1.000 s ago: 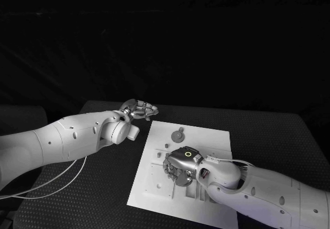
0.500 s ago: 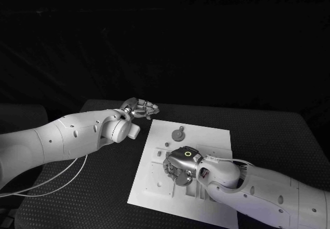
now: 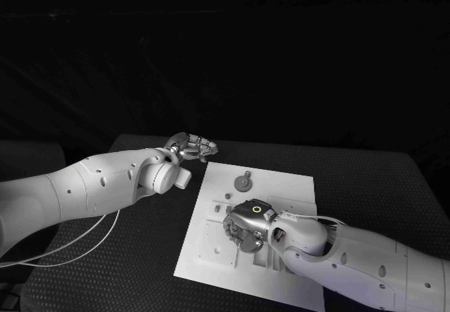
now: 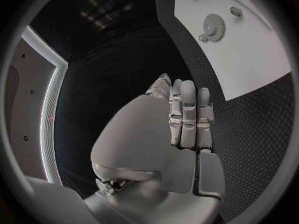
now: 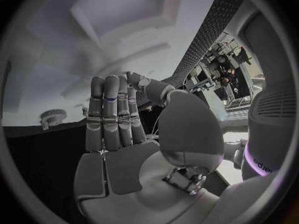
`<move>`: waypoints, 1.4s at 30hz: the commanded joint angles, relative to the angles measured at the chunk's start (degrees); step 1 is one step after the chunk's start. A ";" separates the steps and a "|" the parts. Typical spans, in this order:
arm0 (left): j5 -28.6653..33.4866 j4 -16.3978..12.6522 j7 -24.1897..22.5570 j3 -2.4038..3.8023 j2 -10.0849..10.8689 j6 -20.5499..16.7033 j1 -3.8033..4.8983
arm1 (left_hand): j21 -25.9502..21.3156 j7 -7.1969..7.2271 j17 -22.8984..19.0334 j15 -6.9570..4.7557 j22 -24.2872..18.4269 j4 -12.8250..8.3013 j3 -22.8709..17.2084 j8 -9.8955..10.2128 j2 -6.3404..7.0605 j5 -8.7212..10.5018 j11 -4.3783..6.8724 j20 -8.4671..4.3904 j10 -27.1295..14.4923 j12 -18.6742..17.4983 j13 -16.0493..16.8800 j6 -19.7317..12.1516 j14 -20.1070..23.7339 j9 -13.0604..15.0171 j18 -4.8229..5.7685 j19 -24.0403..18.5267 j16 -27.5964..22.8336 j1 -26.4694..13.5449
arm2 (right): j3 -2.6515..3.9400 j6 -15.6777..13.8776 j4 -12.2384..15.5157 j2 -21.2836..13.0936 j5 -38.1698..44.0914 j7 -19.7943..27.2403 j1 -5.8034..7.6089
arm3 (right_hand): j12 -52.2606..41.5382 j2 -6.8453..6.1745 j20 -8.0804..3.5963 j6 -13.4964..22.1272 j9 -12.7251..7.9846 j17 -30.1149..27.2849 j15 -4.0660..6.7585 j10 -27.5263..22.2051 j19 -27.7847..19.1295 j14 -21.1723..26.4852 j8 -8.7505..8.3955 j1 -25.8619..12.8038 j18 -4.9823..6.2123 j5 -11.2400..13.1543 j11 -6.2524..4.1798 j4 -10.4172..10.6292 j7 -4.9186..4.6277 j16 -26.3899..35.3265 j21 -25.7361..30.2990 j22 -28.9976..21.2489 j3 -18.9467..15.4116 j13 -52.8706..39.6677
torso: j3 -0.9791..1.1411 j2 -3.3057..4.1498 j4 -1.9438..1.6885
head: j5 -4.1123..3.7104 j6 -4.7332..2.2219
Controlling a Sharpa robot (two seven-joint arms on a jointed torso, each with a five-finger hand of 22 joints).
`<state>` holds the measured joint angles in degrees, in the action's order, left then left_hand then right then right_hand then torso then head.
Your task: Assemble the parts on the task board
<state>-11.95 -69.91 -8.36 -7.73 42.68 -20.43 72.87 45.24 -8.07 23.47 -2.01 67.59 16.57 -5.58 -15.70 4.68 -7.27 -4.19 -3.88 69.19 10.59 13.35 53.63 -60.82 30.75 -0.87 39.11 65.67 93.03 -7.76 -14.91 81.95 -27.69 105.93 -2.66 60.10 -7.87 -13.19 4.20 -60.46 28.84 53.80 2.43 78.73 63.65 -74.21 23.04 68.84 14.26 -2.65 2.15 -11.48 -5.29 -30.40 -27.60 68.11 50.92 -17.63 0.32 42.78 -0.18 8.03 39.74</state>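
Both hands near the task board (image 3: 281,185)
Right hand (image 3: 246,225) sits over its middle, grip unclear; left hand (image 3: 190,147), at 10 o'clock off it, curls on nothing.

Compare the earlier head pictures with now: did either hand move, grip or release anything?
Nothing visibly changed. The right hand still hangs over the middle of the task board, and the left hand stays off the board's far left corner, holding nothing. The gear-like part lies where it was.
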 commanded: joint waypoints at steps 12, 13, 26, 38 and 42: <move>0.17 -0.51 -0.50 0.04 -0.13 0.76 0.06 | -0.24 -0.29 0.07 -0.05 0.09 -0.08 0.39 0.38 0.10 0.24 -0.04 -2.82 0.34 -0.37 -0.12 -0.05 -0.43 -0.07 0.87 0.44 0.30 -0.58 | -1.81 2.84 -0.96 1.15 1.18 0.22 -0.30 | 0.26 0.44 -0.05 -0.36 0.16 0.15 0.49 0.07 0.49 -0.02 0.05 -0.44 0.74 -0.22 0.04 -0.62 0.01 0.13 -0.02 0.07 -0.05 -0.24 | -0.01 0.03 -0.10 | -0.12 0.11; 0.17 -0.52 -0.50 0.04 -0.13 0.78 0.06 | -0.24 -0.29 0.07 -0.05 0.09 -0.08 0.39 0.38 0.10 0.24 -0.04 -2.82 0.34 -0.37 -0.12 -0.05 -0.43 -0.06 0.87 0.44 0.30 -0.58 | -1.84 2.89 -0.99 1.17 1.24 0.20 -0.34 | 0.27 0.45 -0.05 -0.36 0.17 0.16 0.48 0.07 0.49 -0.02 0.05 -0.45 0.74 -0.22 0.05 -0.63 0.01 0.13 -0.02 0.08 -0.06 -0.25 | -0.02 0.04 -0.11 | -0.14 0.15; 0.17 -0.75 -0.39 0.04 -0.04 0.87 0.07 | -0.28 -0.30 0.08 -0.05 0.10 -0.07 0.41 0.38 0.10 0.25 -0.04 -2.81 0.36 -0.40 -0.13 -0.05 -0.42 -0.07 0.87 0.46 0.31 -0.58 | -2.04 2.79 -1.59 1.42 1.18 -0.21 -0.56 | 0.41 0.61 0.03 -0.24 0.31 0.21 0.43 -0.07 0.38 0.01 -0.12 -0.71 0.74 -0.32 0.11 -0.90 -0.06 0.30 0.09 0.12 -0.08 -0.44 | -0.06 -0.02 -0.03 | -0.12 0.22; 0.17 -0.76 -0.29 0.04 0.25 0.96 0.07 | -0.30 -0.32 0.09 -0.03 0.12 -0.03 0.47 0.41 0.13 0.29 -0.06 -2.79 0.34 -0.44 -0.16 -0.09 -0.41 -0.08 0.87 0.47 0.32 -0.69 | -2.04 -0.52 -1.69 0.34 -0.96 -1.12 -0.52 | 3.51 -1.52 0.77 5.78 -0.49 0.32 -0.74 -4.78 -1.23 0.97 -4.18 -3.39 0.74 -0.85 2.12 -1.38 -2.81 1.69 0.92 0.66 -2.84 -0.12 | 0.05 0.00 0.08 | -0.27 0.06; 0.17 -0.72 -0.28 0.04 0.41 0.95 0.07 | -0.31 -0.33 0.09 -0.02 0.12 -0.03 0.48 0.42 0.14 0.31 -0.07 -2.79 0.33 -0.46 -0.16 -0.10 -0.40 -0.08 0.87 0.47 0.32 -0.71 | -2.03 -0.94 -1.39 -0.20 -1.19 -1.24 -0.49 | 4.17 -2.15 0.80 7.09 -0.77 0.38 -1.12 -6.44 -1.28 0.97 -4.99 -3.41 0.74 -0.72 2.65 -1.53 -2.81 1.90 0.97 0.85 -3.80 0.18 | 0.04 0.00 0.07 | -0.40 -0.10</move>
<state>-11.95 -70.54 -8.30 -7.72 43.10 -20.22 72.87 45.24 -8.07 23.50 -2.01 67.64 16.42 -5.42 -15.48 4.91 -7.27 -4.16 -3.67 69.16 10.37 13.27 53.63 -60.82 30.76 -0.87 39.32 65.67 92.79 -9.49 -16.63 81.07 -27.58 104.94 -2.53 59.97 -5.20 -15.23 5.10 -53.69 28.13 54.14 1.79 75.61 62.72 -73.17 18.22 65.72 15.63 -3.17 1.73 -13.04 -8.12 -28.73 -26.86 68.95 47.43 -18.62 0.35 42.77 -0.11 7.70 39.73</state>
